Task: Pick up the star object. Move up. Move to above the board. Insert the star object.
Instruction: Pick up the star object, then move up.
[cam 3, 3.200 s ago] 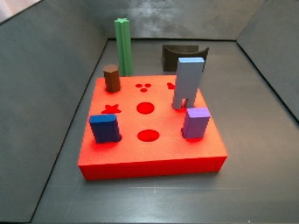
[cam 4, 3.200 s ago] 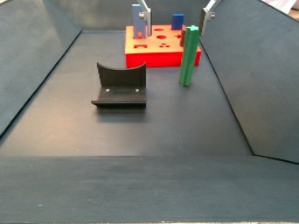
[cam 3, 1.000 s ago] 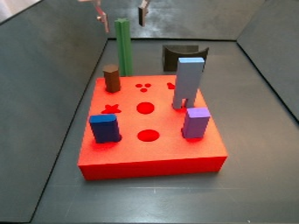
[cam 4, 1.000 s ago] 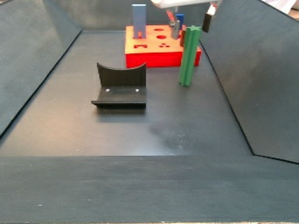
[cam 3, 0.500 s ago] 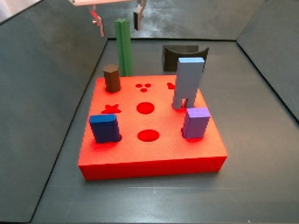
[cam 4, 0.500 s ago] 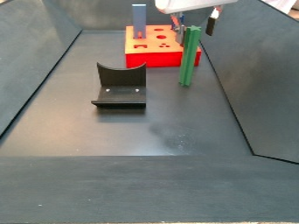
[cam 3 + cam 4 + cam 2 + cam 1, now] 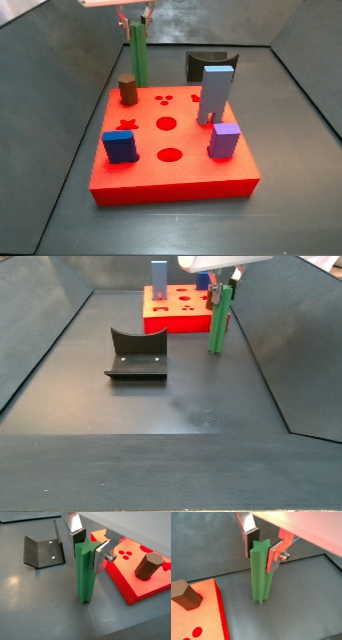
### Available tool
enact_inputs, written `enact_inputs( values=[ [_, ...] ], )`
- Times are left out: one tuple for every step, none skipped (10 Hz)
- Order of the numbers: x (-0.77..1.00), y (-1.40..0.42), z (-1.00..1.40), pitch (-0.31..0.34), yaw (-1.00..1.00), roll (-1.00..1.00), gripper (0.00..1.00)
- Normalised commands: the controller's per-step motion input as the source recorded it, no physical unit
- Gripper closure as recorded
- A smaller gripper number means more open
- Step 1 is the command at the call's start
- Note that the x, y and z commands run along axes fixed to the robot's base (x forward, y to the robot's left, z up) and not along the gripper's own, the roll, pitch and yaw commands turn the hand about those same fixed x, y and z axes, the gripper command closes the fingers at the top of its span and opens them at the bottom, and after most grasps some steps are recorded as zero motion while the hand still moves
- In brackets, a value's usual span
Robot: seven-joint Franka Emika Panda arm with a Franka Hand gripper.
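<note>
Claw (image 7: 262, 546) poised with both fingers straddling top of star object (image 7: 260, 574), not visibly clamped, rod upright on floor just beside board (image 7: 174, 160); lifting, carrying over and inserting all outstanding.

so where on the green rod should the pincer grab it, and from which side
Near its top end, coming straight down from above. The green rod stands upright on the floor beside the red board, tall and thin with ridged sides, so only the upper part is easy to reach. The pincer already straddles that top, one finger on each side; whether it has closed yet is unclear.
</note>
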Motion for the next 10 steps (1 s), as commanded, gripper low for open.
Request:
enact_inputs(
  values=[
    [0.0, 0.0, 0.0, 0.0, 0.0, 0.0, 1.0],
    [0.0, 0.0, 0.0, 0.0, 0.0, 0.0, 1.0],
    [0.0, 0.0, 0.0, 0.0, 0.0, 0.0, 1.0],
    [0.0, 0.0, 0.0, 0.0, 0.0, 0.0, 1.0],
    [0.0, 0.0, 0.0, 0.0, 0.0, 0.0, 1.0],
    [0.0, 0.0, 0.0, 0.0, 0.0, 0.0, 1.0],
    [0.0, 0.0, 0.0, 0.0, 0.0, 0.0, 1.0],
    [0.0, 0.0, 0.0, 0.0, 0.0, 0.0, 1.0],
    [0.0, 0.0, 0.0, 0.0, 0.0, 0.0, 1.0],
    [0.0, 0.0, 0.83, 0.0, 0.0, 0.0, 1.0]
  ],
)
